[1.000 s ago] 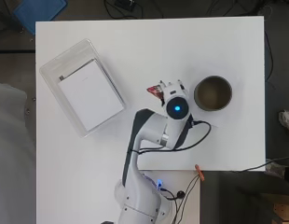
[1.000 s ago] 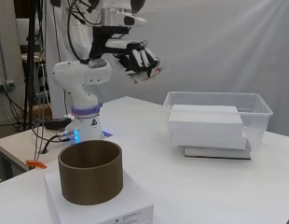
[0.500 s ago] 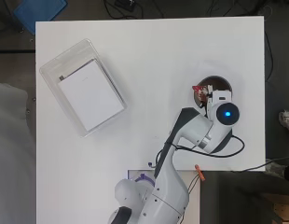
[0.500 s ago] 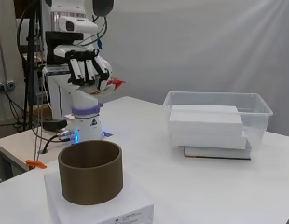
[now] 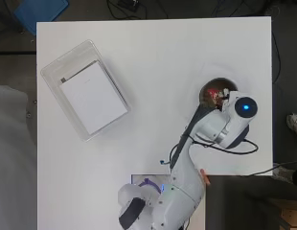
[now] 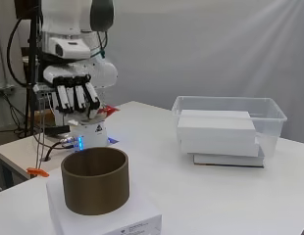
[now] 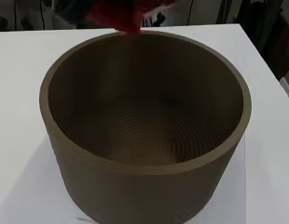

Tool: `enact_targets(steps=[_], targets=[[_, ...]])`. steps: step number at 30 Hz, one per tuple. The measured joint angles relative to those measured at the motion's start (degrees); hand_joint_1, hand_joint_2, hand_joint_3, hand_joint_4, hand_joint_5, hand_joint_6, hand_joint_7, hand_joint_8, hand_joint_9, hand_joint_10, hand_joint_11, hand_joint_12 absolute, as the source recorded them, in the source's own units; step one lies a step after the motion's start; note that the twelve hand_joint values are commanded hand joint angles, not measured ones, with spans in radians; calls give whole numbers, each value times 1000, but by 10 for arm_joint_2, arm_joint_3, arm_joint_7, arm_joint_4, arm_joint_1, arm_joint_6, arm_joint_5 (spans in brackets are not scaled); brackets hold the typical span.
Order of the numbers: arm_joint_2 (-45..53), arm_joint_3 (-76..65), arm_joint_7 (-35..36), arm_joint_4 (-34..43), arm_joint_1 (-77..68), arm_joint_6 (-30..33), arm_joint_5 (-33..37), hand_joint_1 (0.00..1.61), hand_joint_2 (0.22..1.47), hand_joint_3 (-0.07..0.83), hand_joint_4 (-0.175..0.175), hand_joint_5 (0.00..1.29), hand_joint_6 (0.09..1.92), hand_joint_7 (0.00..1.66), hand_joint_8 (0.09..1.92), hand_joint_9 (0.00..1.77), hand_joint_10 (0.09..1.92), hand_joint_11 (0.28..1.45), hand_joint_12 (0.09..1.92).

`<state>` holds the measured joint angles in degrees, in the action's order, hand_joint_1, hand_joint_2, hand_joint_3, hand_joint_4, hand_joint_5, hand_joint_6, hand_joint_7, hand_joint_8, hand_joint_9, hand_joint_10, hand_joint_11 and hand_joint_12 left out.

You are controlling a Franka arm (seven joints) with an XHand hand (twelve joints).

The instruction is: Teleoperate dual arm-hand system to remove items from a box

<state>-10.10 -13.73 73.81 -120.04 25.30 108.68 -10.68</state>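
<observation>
Hand (image 6: 76,100) w/ fingers curled round small red item (image 6: 107,110), crumpled-looking, above brown cylindrical pot (image 6: 95,180); pot empty inside, on white block (image 6: 113,220).

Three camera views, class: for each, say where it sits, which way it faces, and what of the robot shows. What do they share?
Overhead view: above the table, facing straight down; arm reaches from the bottom, covering part of the brown pot.
Side view: across the table; the hand, curled on a red item, above the pot.
Wrist view: at the wrist, facing into the empty pot; a dark fingertip shows at the top edge.
All share the pot and red item.
</observation>
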Motion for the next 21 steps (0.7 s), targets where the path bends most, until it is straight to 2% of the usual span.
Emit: enact_targets(steps=[2,4,7,10,13,16,21], targets=[[42,-11,-11,17,-8,-10,-6,948,1241,-1,109,748,1332,1053,1920,1349,1920,974,1846],[79,-49,-29,26,-42,-19,-30,939,1232,-2,142,763,1309,1053,1920,1344,1920,982,1850],[81,-181,-55,42,-182,-34,-72,937,1230,0,149,765,1305,1017,1895,1293,1920,951,1843],[5,-361,-78,64,-404,-48,-129,924,1247,2,144,735,1361,940,1880,1206,1920,861,1810],[-79,-523,-95,83,-619,-58,-186,922,1260,2,127,716,1401,904,1920,1179,1920,833,1812],[-153,-677,-113,101,-825,-68,-237,916,1265,2,129,708,1413,883,1920,1156,1920,814,1811],[-227,-849,-138,122,-1009,-79,-293,899,1272,2,145,694,1433,854,1920,1122,1920,790,1814]])
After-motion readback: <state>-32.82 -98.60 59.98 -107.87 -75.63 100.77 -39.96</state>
